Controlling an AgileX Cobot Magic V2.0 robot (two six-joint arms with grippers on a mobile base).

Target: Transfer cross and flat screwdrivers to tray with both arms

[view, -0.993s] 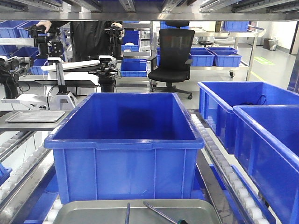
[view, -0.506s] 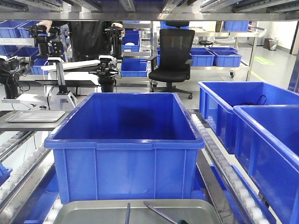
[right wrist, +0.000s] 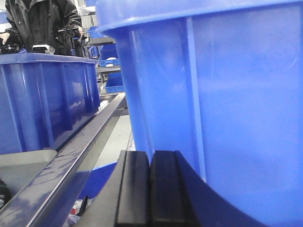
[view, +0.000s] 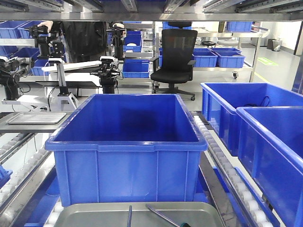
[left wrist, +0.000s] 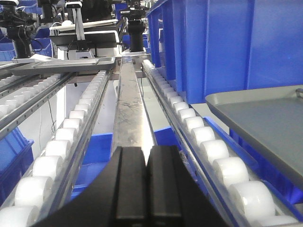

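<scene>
The grey metal tray (view: 90,216) lies at the bottom edge of the front view, just in front of a big blue crate. Two screwdrivers rest in it: one thin dark shaft (view: 129,216) points almost straight away, the other (view: 162,214) lies slanted with its green collar at the frame edge. Neither gripper appears in the front view. My left gripper (left wrist: 146,156) is shut and empty over the roller track, with the tray's rim (left wrist: 222,98) to its right. My right gripper (right wrist: 150,161) is shut and empty beside a blue crate wall, the tray's corner (right wrist: 21,165) to its left.
A deep blue crate (view: 128,142) stands right behind the tray. Two more blue crates (view: 236,106) (view: 279,151) fill the right side. White roller tracks (left wrist: 64,139) run along the left. A second grey tray (view: 35,117) sits far left; a person (view: 90,38) and a chair (view: 175,56) are behind.
</scene>
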